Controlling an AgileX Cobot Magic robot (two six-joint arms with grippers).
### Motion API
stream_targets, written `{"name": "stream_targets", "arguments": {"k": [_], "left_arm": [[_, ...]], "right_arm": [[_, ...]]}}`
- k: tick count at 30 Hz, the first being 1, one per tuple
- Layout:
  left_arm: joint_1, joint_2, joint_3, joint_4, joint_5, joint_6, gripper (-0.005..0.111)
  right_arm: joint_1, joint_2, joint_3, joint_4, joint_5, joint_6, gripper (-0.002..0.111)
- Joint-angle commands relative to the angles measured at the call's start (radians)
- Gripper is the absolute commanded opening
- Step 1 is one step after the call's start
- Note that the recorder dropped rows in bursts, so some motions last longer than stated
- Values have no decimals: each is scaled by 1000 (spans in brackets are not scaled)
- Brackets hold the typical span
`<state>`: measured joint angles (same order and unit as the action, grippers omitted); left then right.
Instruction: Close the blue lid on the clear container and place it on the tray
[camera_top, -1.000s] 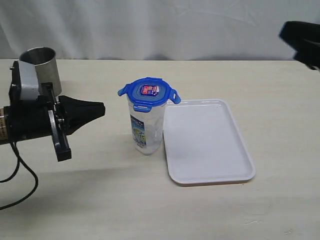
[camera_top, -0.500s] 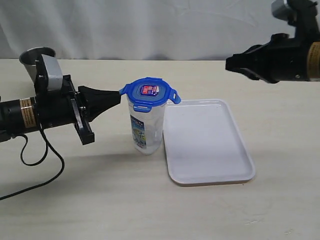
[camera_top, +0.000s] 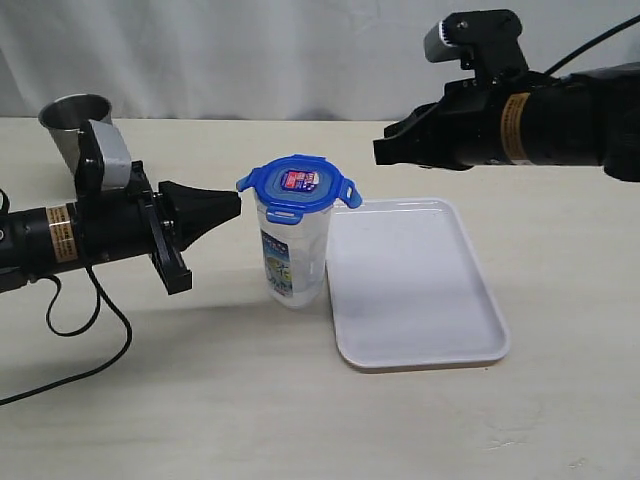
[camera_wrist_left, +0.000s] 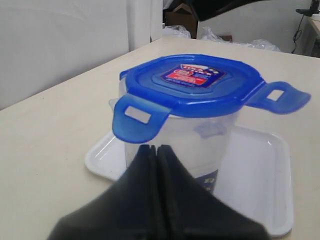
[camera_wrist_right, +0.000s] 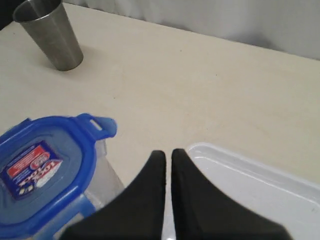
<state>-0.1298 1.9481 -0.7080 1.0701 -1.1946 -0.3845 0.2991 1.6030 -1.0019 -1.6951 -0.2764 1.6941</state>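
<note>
Jaws clenched empty, the left gripper aims at the blue lid, flaps splayed, atop the clear container just left of the tray. Light, stiff, slick and probably tippy, the container wants a mid-body hold; the right gripper, also clenched empty, hovers above the tray.

Looks like a robot lab bench: a bare beige table against a white curtain, a black left arm trailing a loose cable, a right arm opposite, and a cardboard box and plastic bags beyond the table
</note>
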Motion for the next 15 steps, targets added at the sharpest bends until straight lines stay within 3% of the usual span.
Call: {"name": "stream_targets", "arguments": {"k": [1,15], "left_arm": [[-5,-1,-4,17,9,-14,0],[-5,-1,-4,-58,-6,16,0]], "right_arm": [[29,70,-59,5,42,-6,5],[29,126,-61,-18,-96,48,5]]}}
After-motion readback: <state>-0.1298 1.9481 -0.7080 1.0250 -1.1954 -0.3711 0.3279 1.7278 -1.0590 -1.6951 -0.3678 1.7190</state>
